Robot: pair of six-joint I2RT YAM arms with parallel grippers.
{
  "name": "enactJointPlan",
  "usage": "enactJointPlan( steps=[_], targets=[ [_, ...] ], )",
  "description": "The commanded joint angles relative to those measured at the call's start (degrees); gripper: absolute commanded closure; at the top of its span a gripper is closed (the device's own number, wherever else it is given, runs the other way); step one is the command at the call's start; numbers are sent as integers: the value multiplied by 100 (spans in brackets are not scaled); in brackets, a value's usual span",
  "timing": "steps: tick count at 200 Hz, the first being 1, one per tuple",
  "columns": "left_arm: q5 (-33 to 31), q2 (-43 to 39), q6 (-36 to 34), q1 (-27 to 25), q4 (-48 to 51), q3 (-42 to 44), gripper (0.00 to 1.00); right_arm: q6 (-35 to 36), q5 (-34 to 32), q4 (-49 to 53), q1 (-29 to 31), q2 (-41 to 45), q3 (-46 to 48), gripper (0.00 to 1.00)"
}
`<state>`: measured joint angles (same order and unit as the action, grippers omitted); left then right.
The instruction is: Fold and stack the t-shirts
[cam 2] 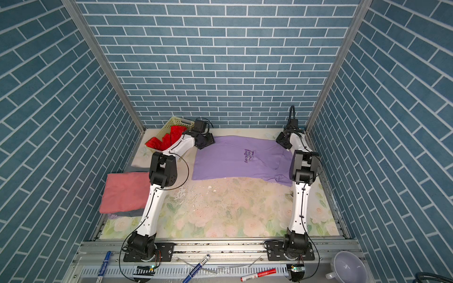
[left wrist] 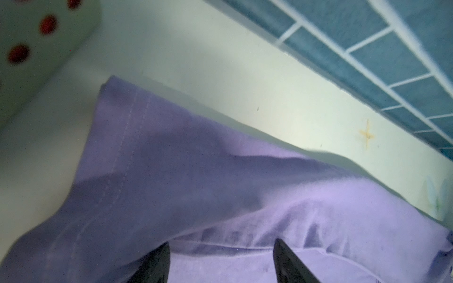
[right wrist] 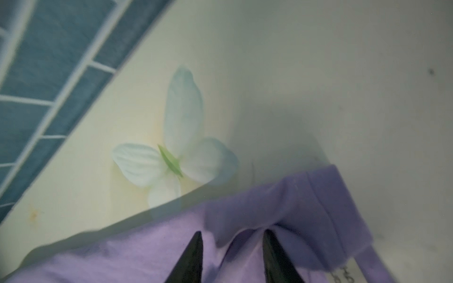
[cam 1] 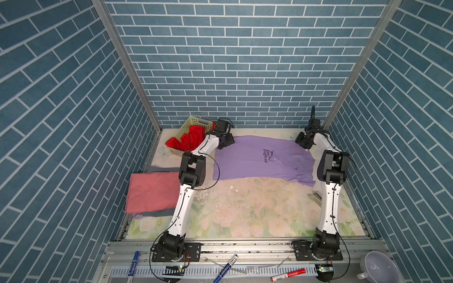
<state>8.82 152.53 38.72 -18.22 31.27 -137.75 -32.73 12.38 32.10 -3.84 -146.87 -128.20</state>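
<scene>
A lilac-purple t-shirt [cam 1: 257, 159] [cam 2: 235, 159] with dark chest text lies spread flat across the back of the table. My left gripper [cam 1: 224, 144] [left wrist: 221, 242] is open at its far left hem corner, its fingers resting wide apart on the cloth with a crease between them. My right gripper [cam 1: 302, 144] [right wrist: 232, 231] is open at the far right end by the collar, with a raised pucker of purple cloth [right wrist: 306, 203] between its tips. A folded salmon-pink t-shirt [cam 1: 152, 191] lies on a grey one [cam 1: 157, 212] at the left. A bright red t-shirt [cam 1: 188, 139] sits in the basket.
The pale yellow perforated basket [cam 1: 193, 121] stands in the back left corner, close to my left wrist. Blue brick walls enclose the table on three sides. Markers [cam 1: 288, 274] and a white cup [cam 1: 377, 268] lie on the front rail.
</scene>
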Motion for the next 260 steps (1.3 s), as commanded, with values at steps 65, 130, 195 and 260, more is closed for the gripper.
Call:
enactJointPlan(
  steps=[65, 130, 195, 260],
  targets=[
    [318, -1281, -17, -2, -1086, 1300, 32, 121, 388, -1002, -3, 1754, 1937, 53],
    [-114, -3477, -200, -103, -542, 4320, 32, -713, -310, 479, 88, 4398, 4913, 49],
    [-274, -3993, -508, -118, 697, 5270, 32, -1593, 12, 189, 548, 5193, 6446, 41],
    [-365, -3853, -444, -112, 610, 5714, 33, -2287, -272, -883, 740, 5083, 7045, 42]
  ],
)
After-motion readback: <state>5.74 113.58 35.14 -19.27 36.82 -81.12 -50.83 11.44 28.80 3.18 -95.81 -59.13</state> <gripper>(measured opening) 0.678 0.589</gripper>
